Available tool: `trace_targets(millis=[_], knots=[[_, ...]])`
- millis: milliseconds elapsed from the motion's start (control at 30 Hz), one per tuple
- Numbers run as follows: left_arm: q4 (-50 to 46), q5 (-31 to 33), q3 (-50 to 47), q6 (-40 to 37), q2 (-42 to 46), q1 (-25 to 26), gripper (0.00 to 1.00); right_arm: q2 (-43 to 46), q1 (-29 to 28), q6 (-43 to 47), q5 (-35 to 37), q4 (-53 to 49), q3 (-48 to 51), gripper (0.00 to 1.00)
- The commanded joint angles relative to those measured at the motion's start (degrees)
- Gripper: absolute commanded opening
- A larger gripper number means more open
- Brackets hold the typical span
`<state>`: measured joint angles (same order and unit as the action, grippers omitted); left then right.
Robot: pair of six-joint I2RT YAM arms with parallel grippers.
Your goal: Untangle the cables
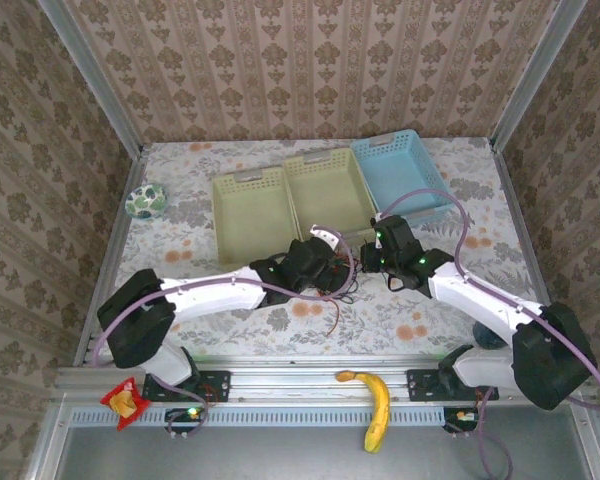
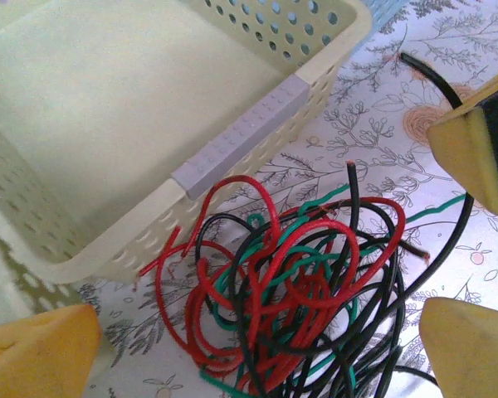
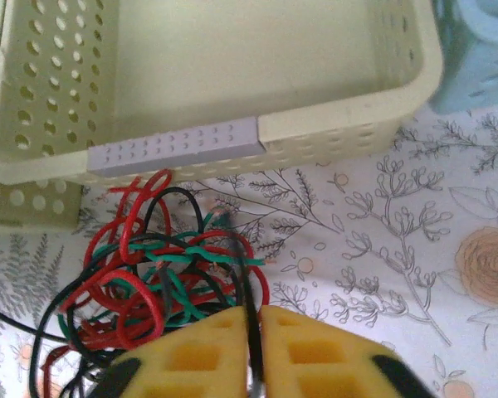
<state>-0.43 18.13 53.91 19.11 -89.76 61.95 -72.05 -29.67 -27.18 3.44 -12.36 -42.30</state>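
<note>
Clamping one black cable (image 3: 246, 286), seemingly to pull it free, the right hand (image 3: 255, 319) sits at 3 o'clock of the cables (image 2: 290, 282) heaped beside the basket (image 3: 174, 143); the left hand (image 2: 251, 356) gapes astride them.

I can read no words, numbers or brand marks anywhere here. The grey strip (image 3: 174, 143) on the near rim of the yellow basket (image 3: 349, 124) carries only rows of small dots, no letters. The print on the red packet (image 1: 123, 402) by the table's near left corner is too small to read.
</note>
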Motion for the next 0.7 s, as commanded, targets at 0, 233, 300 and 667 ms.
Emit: trace_targets(millis=[0,233,300,667], knots=[[-0.4,-0.6,2.2,-1.4,-2.4,0.2,1.0,0.8,0.5,0.3,-1.3,-1.8,-2.9,0.0],[-2.5,0.5,4.0,-0.1,-6.8,-0.2,0.88,6.8,2.3,0.2,0.0,-5.1,-4.2,0.0],[-3.1,-0.4,4.2,0.4,-7.6,-0.4,0.85,8.4,3.0,-0.5,1.2,-6.2,-4.9,0.0],[-3.8,-0.9,2.3,1.3,-8.2,-0.9,0.78,15.5,6.6,-4.3,6.3,-7.0,-9.9,0.0]])
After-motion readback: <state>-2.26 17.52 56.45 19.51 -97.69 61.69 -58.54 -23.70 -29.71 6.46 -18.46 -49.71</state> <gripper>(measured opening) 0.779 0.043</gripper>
